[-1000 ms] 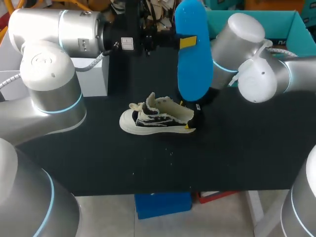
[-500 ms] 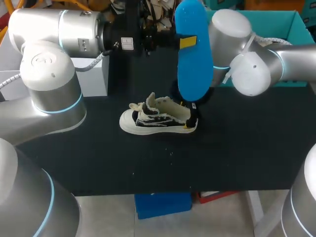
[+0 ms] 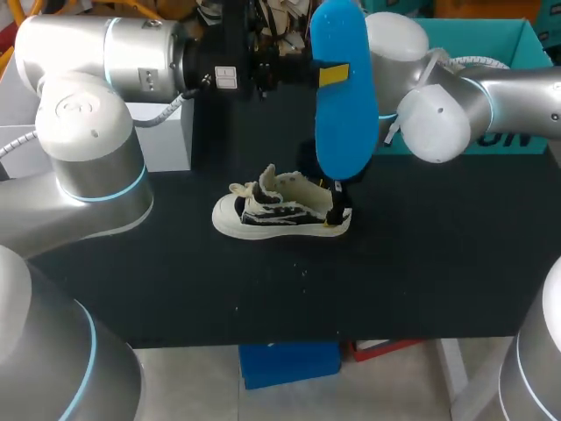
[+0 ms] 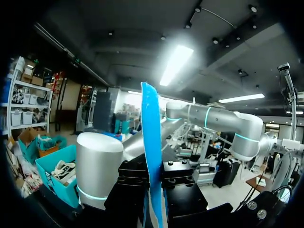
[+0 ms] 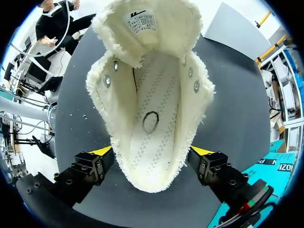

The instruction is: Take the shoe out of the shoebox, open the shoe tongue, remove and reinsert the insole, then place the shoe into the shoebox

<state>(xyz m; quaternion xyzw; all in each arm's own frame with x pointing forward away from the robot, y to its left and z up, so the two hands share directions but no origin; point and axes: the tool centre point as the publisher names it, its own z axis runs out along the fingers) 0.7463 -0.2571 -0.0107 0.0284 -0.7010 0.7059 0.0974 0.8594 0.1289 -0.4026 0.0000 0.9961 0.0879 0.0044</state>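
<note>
Okay, left end effector (image 3: 329,74) is clamping the blue insole (image 3: 344,132), keeping it upright in the air just above and behind the shoe (image 3: 276,209). Shoe is sitting on its sole on the black desk (image 3: 438,272), tongue folded open and inside showing. Right end effector (image 5: 151,151) is grasping the shoe at the heel, yellow tips pressing on both sides of the collar. Teal shoebox (image 3: 517,35) is sitting at the far right, behind the right arm.
</note>
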